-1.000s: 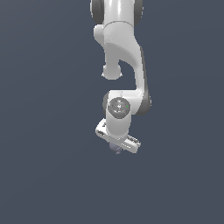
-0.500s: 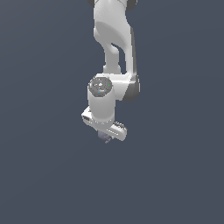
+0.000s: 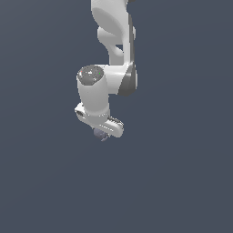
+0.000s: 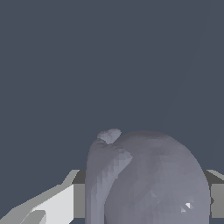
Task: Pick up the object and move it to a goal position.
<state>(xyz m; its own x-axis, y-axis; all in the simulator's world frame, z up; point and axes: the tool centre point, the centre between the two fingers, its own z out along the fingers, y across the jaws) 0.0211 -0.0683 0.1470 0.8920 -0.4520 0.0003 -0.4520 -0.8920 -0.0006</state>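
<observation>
The object (image 3: pixel 99 133), a small grey-lilac ball with a tiny stub, peeks out under the white hand of my arm in the exterior view. My gripper (image 3: pixel 102 134) is shut on it, and the fingers are mostly hidden behind the hand. In the wrist view the object (image 4: pixel 148 179) fills the space between the fingers, its stub on the upper side, with a pale fingertip (image 4: pixel 48 205) on each side of it. The ball hangs in the air over the flat dark grey ground.
The white arm (image 3: pixel 113 36) comes down from the upper edge of the exterior view. Plain dark grey ground (image 3: pixel 182 182) lies all around, with no other objects or edges in sight.
The arm has swung toward the exterior view's left and lifted a little, carrying the ball with it. The hand has turned, so the wrist joint now faces more upward.
</observation>
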